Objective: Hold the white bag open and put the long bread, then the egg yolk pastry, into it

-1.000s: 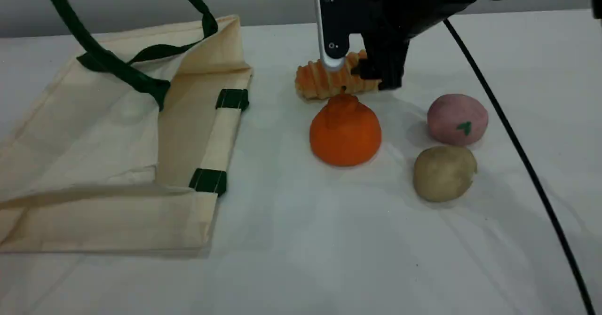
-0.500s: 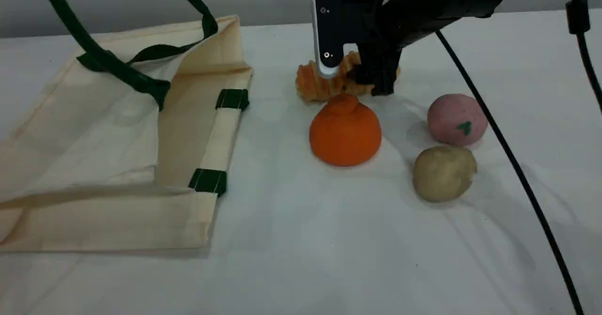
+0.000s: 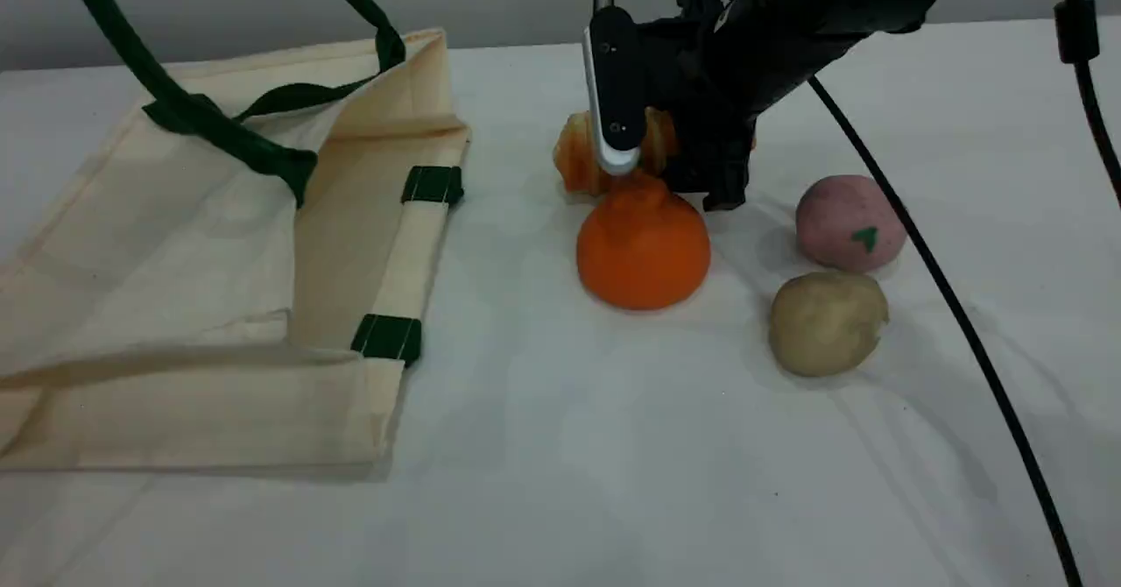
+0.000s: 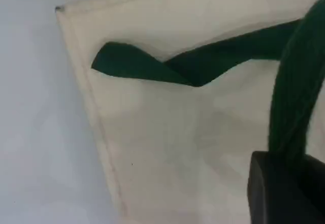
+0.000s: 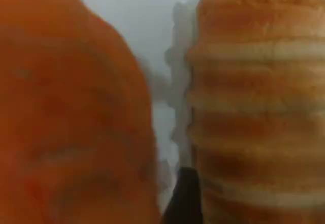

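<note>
While viewed near to far: entries follow;
Egg yolk pastry (image 3: pixel 828 322): on bench (image 3: pixel 613 464), near right;
White bag (image 3: pixel 201 307): flat, left;
Right pincer (image 3: pixel 670 175): clenched on long bread (image 3: pixel 580 156), behind orange fruit (image 3: pixel 644 250);
Left pincer (image 4: pixel 284 193): grasping green handle (image 4: pixel 294 107).

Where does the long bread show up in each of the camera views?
Scene view: the long bread lies top centre, just behind the orange fruit, mostly hidden by the right gripper.
Left wrist view: not in it; only the white bag and its green handle.
Right wrist view: the ridged loaf fills the right half.
Shared landmark: the orange fruit, close beside the bread in both.
</note>
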